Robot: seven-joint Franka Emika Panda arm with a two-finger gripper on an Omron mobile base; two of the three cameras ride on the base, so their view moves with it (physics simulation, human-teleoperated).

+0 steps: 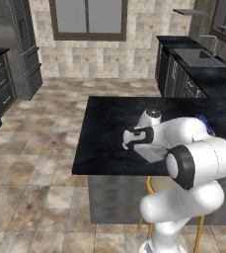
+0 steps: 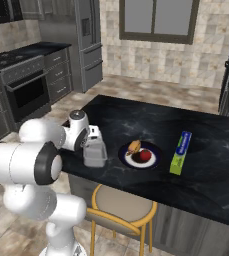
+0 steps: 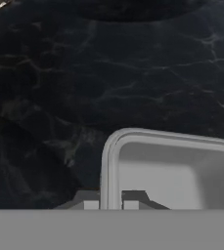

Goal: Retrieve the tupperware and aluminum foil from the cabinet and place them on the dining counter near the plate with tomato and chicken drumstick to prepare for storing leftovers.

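My tool (image 3: 111,201) is pinching the rim of the container (image 3: 169,171). In the hand view one fingertip sits on each side of the container's raised wall, pressed together on it, over the black marbled table (image 3: 59,88).

From the right base camera I see the container (image 2: 95,153) hanging tilted from the tool (image 2: 92,141), near the table's (image 2: 136,120) front edge. I cannot tell whether its lower edge touches the top.

The plate (image 2: 139,154) sits just beside the container, on the table. On it I see the drumstick (image 2: 134,146) and the tomato (image 2: 145,155), close together.

The foil box (image 2: 180,152) lies flat on the table past the plate, blue with a lime-green near end. It is apart from the plate, not touching.

From the left base camera my own arm covers most of the work area. I see the tool (image 1: 130,140) over the table (image 1: 109,123) and one blue end of the foil box (image 1: 205,123) past the arm.

A stool (image 2: 121,207) with a yellow frame stands under the table's front edge.
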